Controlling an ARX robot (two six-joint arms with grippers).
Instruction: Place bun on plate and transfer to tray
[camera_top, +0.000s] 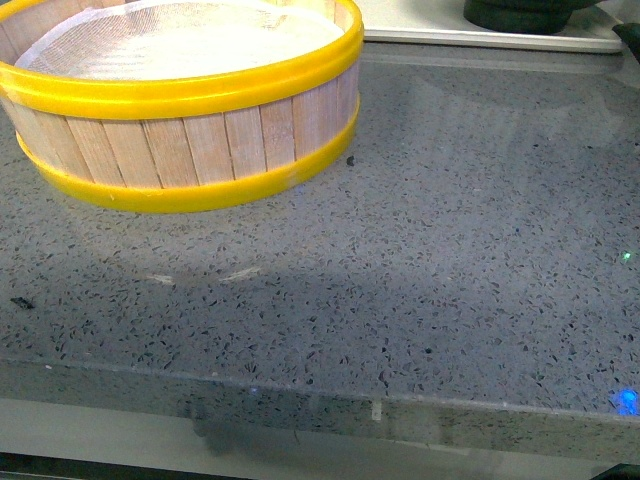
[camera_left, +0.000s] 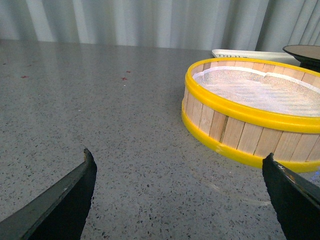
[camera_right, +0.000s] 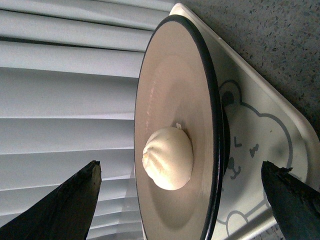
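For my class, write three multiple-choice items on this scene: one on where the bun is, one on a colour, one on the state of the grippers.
1. Where is the bun?
A. In the steamer basket
B. On the plate
C. On the bare counter

2. What colour are the bands of the steamer basket?
A. Yellow
B. Red
C. Blue

3. How does the right gripper stand?
A. Shut on the bun
B. Shut on the plate rim
C. Open, holding nothing

Answers:
1 B: the right wrist view shows the bun resting on the beige inner surface of the plate, which sits on the tray.
2 A: both the front and left wrist views show yellow hoops at the basket's top and bottom.
3 C: its fingertips are wide apart with nothing between them; the left gripper is open likewise.
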